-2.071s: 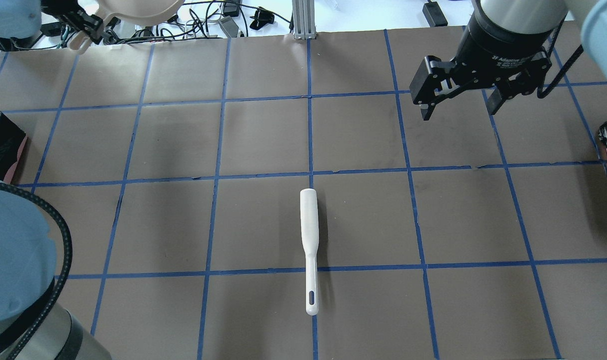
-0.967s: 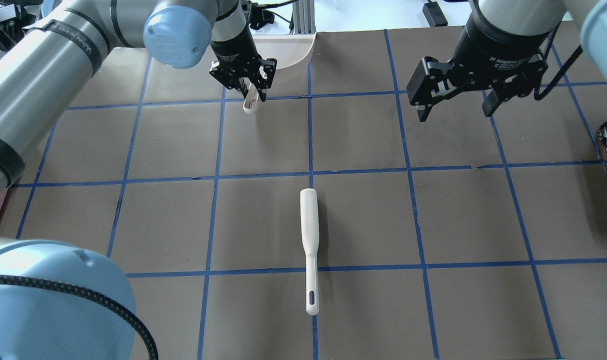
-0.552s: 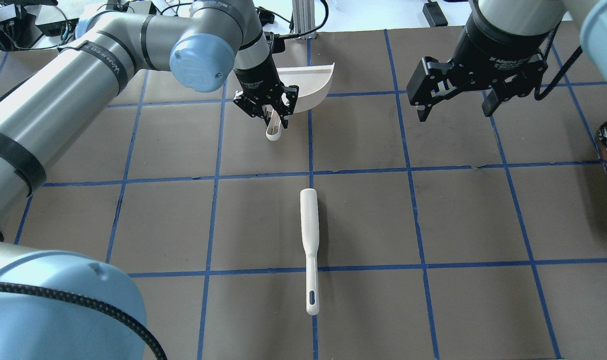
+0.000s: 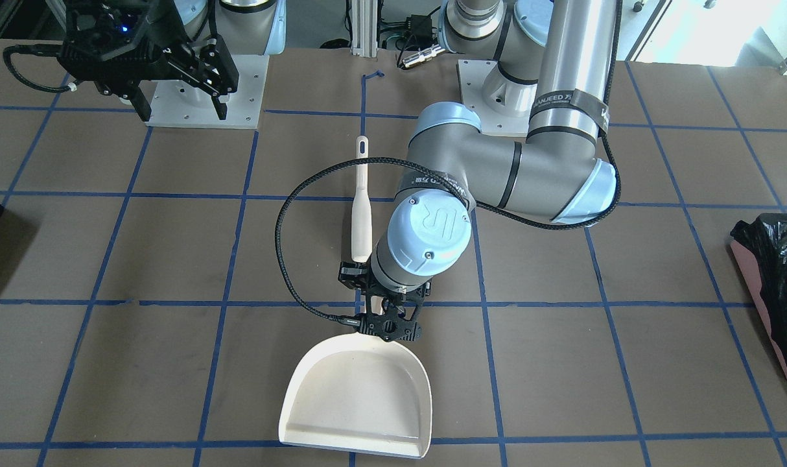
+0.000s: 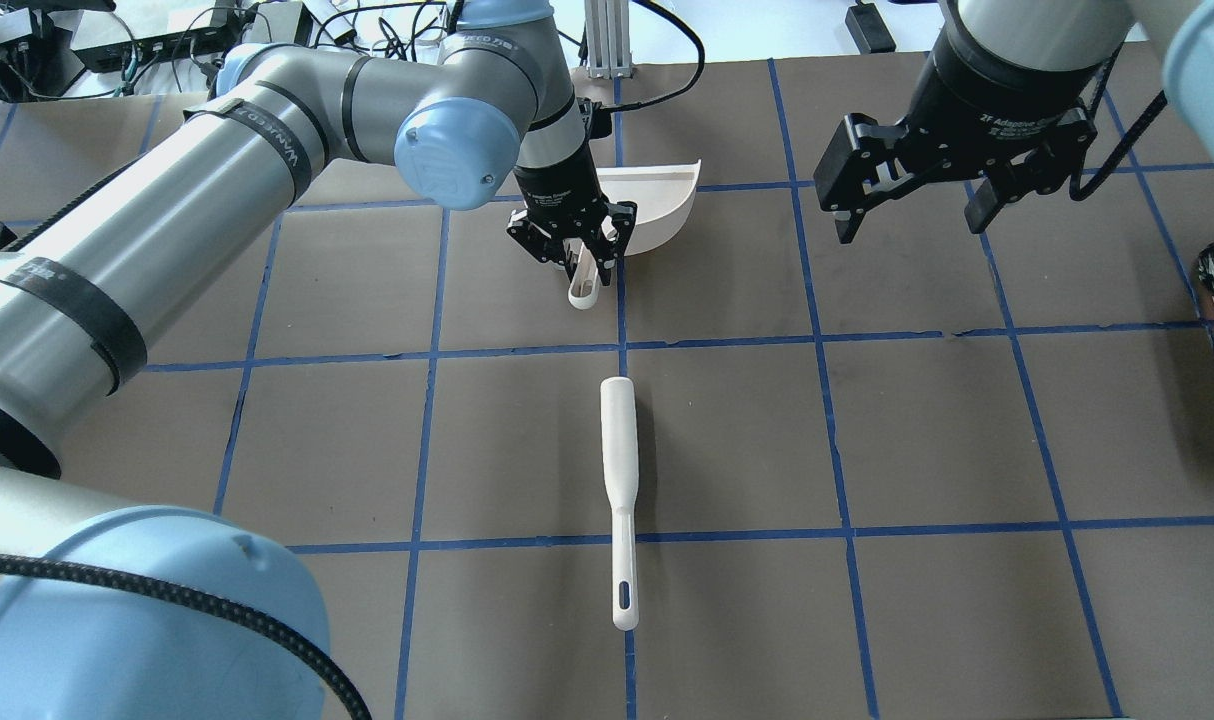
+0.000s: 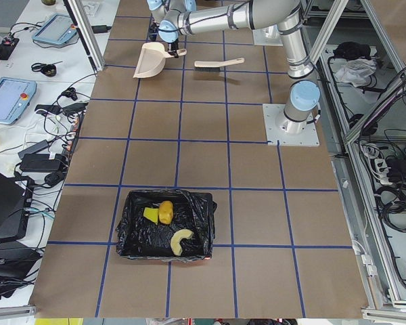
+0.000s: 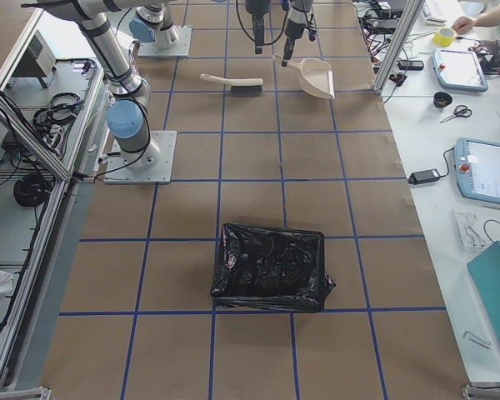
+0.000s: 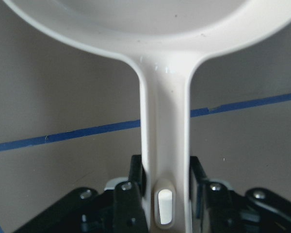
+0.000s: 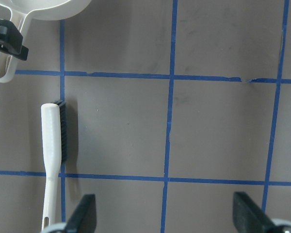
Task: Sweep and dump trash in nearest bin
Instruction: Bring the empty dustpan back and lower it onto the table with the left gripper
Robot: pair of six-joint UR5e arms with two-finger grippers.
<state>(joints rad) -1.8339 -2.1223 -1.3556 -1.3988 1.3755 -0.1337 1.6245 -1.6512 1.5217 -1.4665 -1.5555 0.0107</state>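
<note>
The three scraps lie inside the black-lined bin (image 6: 196, 230) at the table's left end: a yellow lump (image 6: 166, 211), a pale rind slice (image 6: 181, 238) and a yellow-green wedge (image 6: 151, 214). My left gripper (image 5: 587, 268) is shut on the handle of a cream dustpan (image 5: 659, 205), which it holds over the far middle of the table. The pan (image 4: 358, 395) looks empty. The wrist view shows both fingers (image 8: 131, 194) clamped on the handle (image 8: 165, 145). My right gripper (image 5: 922, 215) is open and empty, above the far right. A white brush (image 5: 617, 450) lies flat mid-table.
The left bin's pink side shows in the front-facing view (image 4: 753, 295). A second black-lined bin (image 7: 271, 267) stands at the table's right end, with no scraps visible in it. The brush (image 9: 51, 150) lies just nearer the robot than the dustpan handle. Cables and devices lie beyond the far edge.
My left arm has carried the dustpan from beyond the far-left corner to the far middle of the table, moving right and nearer. The right gripper and the brush have stayed put.
</note>
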